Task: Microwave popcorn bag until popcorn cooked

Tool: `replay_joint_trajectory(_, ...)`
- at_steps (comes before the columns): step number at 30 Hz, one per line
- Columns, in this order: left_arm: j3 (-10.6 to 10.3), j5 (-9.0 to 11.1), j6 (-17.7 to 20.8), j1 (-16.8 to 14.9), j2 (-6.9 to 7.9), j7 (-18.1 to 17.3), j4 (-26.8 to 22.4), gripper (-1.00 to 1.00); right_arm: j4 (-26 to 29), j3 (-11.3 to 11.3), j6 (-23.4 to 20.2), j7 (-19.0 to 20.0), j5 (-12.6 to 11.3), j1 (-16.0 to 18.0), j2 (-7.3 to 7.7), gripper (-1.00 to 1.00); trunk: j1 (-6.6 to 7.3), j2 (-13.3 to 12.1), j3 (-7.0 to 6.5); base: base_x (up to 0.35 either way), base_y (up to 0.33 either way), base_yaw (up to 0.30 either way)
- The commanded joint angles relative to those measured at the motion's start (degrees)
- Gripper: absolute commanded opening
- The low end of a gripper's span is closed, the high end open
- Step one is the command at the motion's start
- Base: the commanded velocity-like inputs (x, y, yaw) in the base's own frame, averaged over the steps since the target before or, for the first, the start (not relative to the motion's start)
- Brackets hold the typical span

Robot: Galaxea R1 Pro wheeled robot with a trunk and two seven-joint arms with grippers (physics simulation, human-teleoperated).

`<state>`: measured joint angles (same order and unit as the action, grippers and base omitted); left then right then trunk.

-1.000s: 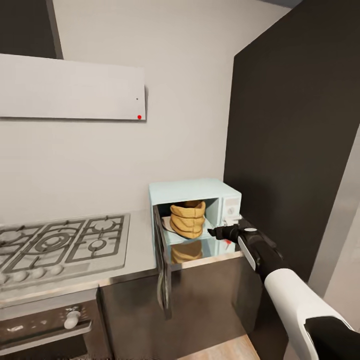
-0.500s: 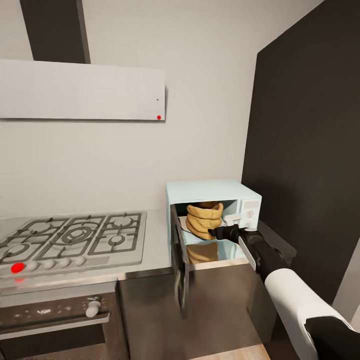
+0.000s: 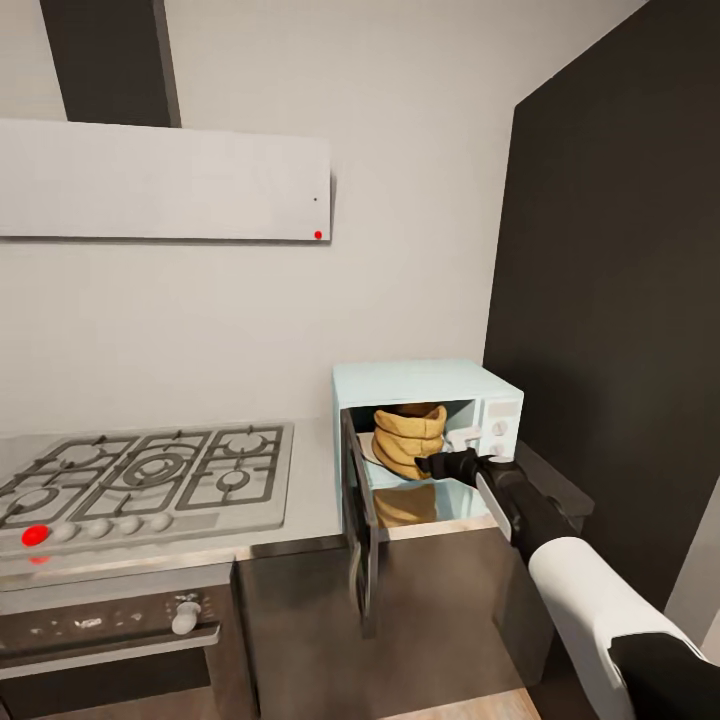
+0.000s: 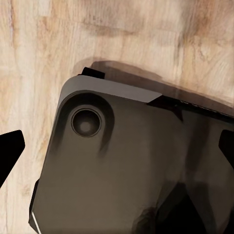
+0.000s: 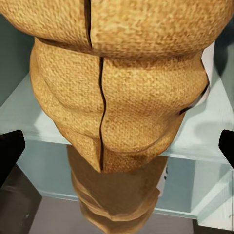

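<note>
The popcorn bag (image 3: 408, 438) stands upright inside the microwave (image 3: 430, 440), whose door (image 3: 358, 520) hangs open over the surface (image 3: 318, 500) edge. The right end effector (image 3: 428, 466) sits just in front of the bag, fingers spread wide and holding nothing. The step in hand is still at the bag; only after that, back straight out without brushing the sack, then swing the door shut from its outer face, pushing evenly so the microwave doesn't slide. The left end effector (image 4: 117, 156) points at the floor, fingertips wide apart
</note>
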<state>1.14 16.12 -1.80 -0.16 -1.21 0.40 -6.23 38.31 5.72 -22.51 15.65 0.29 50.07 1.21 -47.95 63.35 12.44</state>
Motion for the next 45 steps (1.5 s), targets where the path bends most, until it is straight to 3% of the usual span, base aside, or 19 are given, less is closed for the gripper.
replay_joint_trajectory(1, 0.09, 0.23, -0.14, -0.02, -0.02, 0.04, -0.01, 1.00, 0.10, 0.17, -0.28, 0.10, 0.06, 0.03, 0.11, 1.00, 0.00, 0.05, 0.07, 0.000, 0.000, 0.000)
replay_joint_trajectory(45, 0.09, 0.25, -0.14, -0.02, 0.16, -0.05, -0.01, 1.00, -0.17, 0.70, -0.08, 0.35, -0.29, -0.41, -0.33, 1.00, 0.00, 0.05, 0.07, 0.136, 0.000, 0.000)
